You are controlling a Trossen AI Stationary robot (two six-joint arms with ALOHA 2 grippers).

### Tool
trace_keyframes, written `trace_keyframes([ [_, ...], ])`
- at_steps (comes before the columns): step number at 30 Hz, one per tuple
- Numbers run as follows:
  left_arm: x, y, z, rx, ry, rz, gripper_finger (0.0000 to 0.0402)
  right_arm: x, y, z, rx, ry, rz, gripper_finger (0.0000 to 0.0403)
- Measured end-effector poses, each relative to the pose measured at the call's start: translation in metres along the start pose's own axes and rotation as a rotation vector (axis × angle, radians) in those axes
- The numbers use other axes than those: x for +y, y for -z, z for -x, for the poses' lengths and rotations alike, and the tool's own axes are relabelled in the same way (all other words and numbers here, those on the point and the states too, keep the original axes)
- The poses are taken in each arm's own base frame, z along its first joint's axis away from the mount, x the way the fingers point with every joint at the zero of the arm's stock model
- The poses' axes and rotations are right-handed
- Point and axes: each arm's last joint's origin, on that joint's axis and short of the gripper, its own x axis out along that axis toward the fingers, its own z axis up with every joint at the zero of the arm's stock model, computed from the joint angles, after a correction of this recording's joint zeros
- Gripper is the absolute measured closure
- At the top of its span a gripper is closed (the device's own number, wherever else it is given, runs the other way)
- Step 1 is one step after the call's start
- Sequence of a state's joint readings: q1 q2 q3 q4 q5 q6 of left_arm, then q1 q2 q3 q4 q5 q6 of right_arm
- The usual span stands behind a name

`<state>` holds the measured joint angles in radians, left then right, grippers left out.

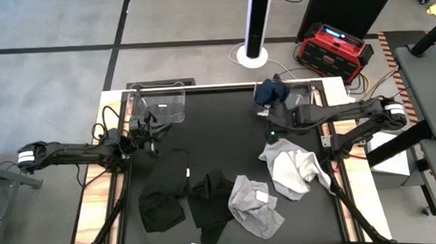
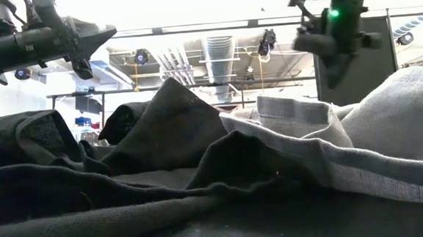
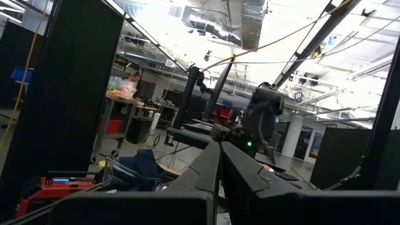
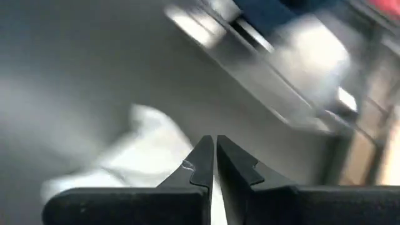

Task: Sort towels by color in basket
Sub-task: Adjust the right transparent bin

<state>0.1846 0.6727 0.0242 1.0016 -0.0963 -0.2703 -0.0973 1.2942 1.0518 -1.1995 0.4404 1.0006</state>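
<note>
**Meanwhile: both grippers empty above a table strewn with towels**

Overhead, the black table (image 1: 225,114) carries the towels in a loose spread along its near half. Two black towels (image 1: 178,195) lie crumpled at the left-centre, one overlapping the other. Just beside them to the right sits a light grey towel (image 1: 254,204) with a small white tag showing on it. A white and grey towel (image 1: 295,170) is bunched further right, near the table's right edge. A navy blue towel (image 1: 270,91) is heaped at the far edge of the table, by a clear basket (image 1: 299,97) at the right corner; whether it lies inside or against it I cannot tell. Another clear basket (image 1: 159,104) stands at the far left corner.

The left gripper (image 3: 220,164) hangs over the left side of the table, near the left basket, its fingers pressed together and holding nothing. The right gripper (image 4: 214,156) hovers between the navy towel and the white and grey towel, fingers likewise clenched on nothing, with pale cloth blurred below it.
</note>
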Motion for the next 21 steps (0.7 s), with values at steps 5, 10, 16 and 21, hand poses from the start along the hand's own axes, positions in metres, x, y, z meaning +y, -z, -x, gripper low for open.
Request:
trace_keyframes([
  [5,0.0,0.0,0.0,0.0,0.0,0.0,0.0402,-0.021,0.005,-0.018,0.08,0.184,-0.099,0.0391],
  [10,0.0,0.0,0.0,0.0,0.0,0.0,0.0402,-0.031,0.011,-0.035,0.144,0.24,-0.125,0.0391],
  [16,0.0,0.0,0.0,0.0,0.001,0.0,0.0402,-0.044,0.009,-0.048,0.103,0.341,-0.15,0.0391],
  [21,0.0,0.0,0.0,0.0,0.001,0.0,0.0402,-0.055,0.003,-0.056,0.066,0.415,-0.17,0.0391],
])
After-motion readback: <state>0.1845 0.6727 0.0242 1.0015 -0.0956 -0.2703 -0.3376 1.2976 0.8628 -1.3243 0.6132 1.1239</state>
